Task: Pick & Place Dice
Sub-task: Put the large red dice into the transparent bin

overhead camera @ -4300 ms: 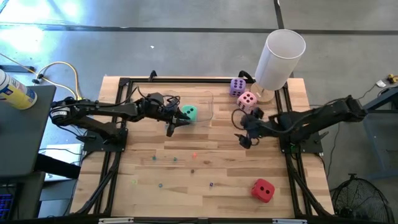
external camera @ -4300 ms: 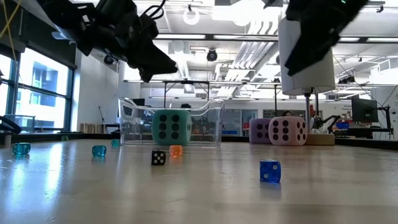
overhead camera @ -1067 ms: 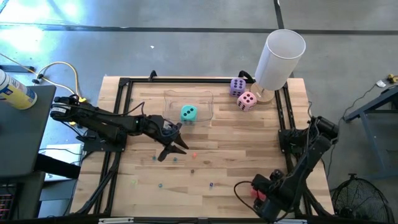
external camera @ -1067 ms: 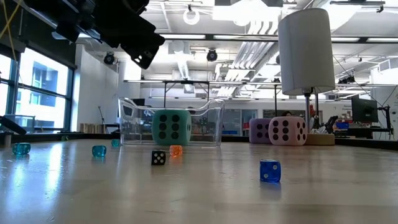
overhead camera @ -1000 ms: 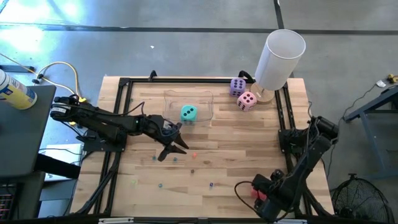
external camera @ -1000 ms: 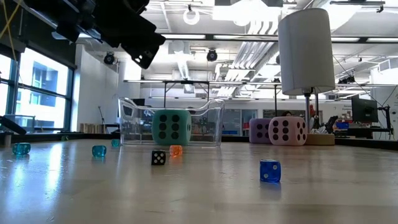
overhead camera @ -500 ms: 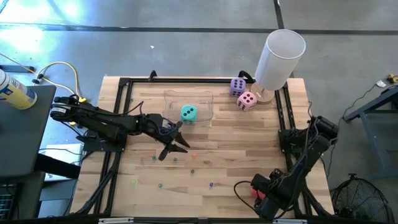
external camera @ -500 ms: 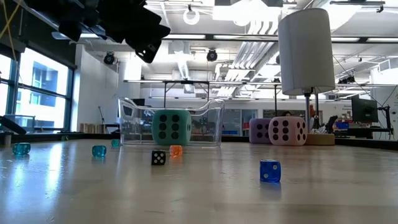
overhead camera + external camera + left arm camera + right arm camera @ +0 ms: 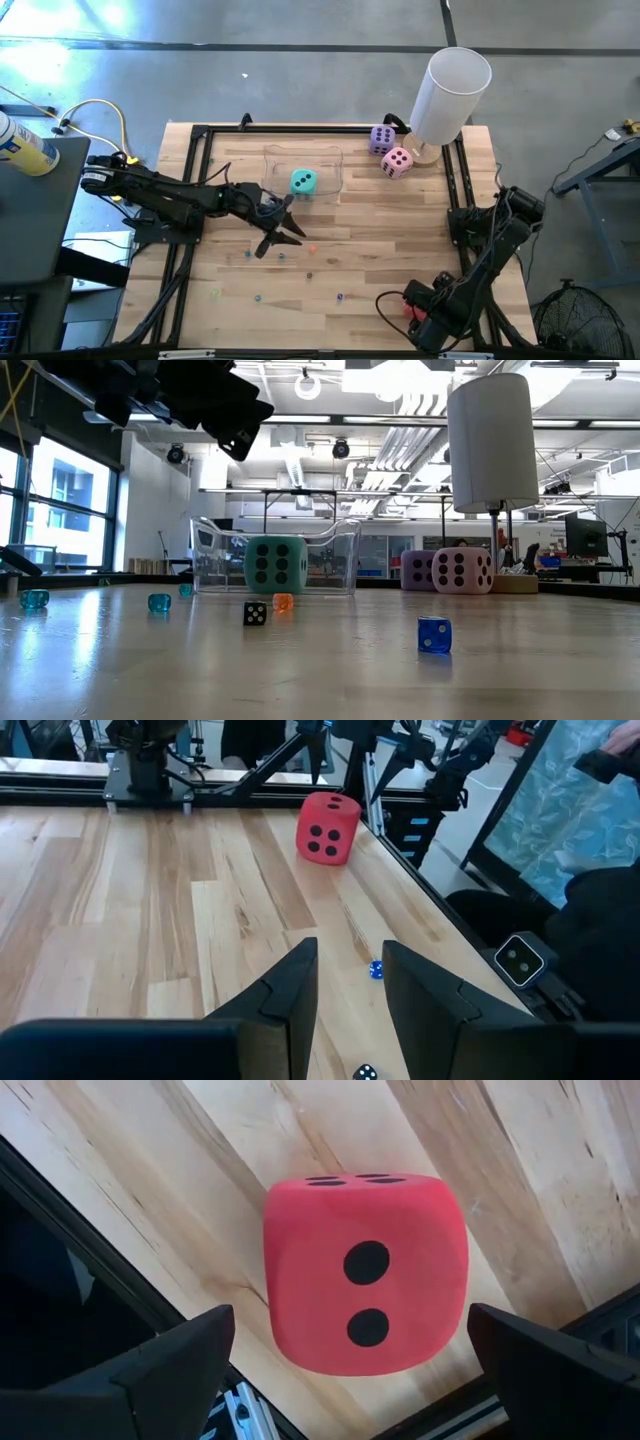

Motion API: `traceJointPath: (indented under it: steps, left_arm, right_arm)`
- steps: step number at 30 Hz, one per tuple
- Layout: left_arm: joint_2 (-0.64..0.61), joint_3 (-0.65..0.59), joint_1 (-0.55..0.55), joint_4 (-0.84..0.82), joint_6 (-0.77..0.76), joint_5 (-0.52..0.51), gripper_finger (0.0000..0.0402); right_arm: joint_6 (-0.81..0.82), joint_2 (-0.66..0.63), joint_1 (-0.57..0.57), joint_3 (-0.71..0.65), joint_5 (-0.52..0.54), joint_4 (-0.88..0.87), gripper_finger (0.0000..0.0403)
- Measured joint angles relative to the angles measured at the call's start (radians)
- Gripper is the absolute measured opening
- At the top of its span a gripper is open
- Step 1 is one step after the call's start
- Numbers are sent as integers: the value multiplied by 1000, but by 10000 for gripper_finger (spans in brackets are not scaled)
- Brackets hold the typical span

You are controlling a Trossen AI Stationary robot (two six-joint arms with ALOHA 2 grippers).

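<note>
Now the red die (image 9: 365,1272) lies on the wood at the table's near right corner, hard by the frame rail, with the right gripper (image 9: 345,1365) poised directly over it; its two fingers stand wide apart, one to each side of the cube, touching nothing yet. A few seconds ago this arm hung up near the pink and purple dice; it has since swung to this corner, and over the last second it has hardly moved, so I judge it is lined up for the descent and the closing. In the high view the arm covers most of the red die (image 9: 411,304). The teal die (image 9: 304,181) already sits inside the clear bin (image 9: 271,155), which suggests one placing is done. The left gripper (image 9: 278,235) has drawn back from that bin toward the table's middle and hangs above the wood, fingers parted and empty. The pink die (image 9: 397,162) and purple die (image 9: 381,139) rest touching each other beside the white cylinder (image 9: 450,93), unmoved; small scattered dice dot the boards.
</note>
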Motion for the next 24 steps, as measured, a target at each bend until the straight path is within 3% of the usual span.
traceJointPath:
  steps: [24]
  left_arm:
    - [0, 0, 0, 0, 13, 0, 110]
  right_arm:
    - [-31, -1, -1, -95, -30, 84, 392]
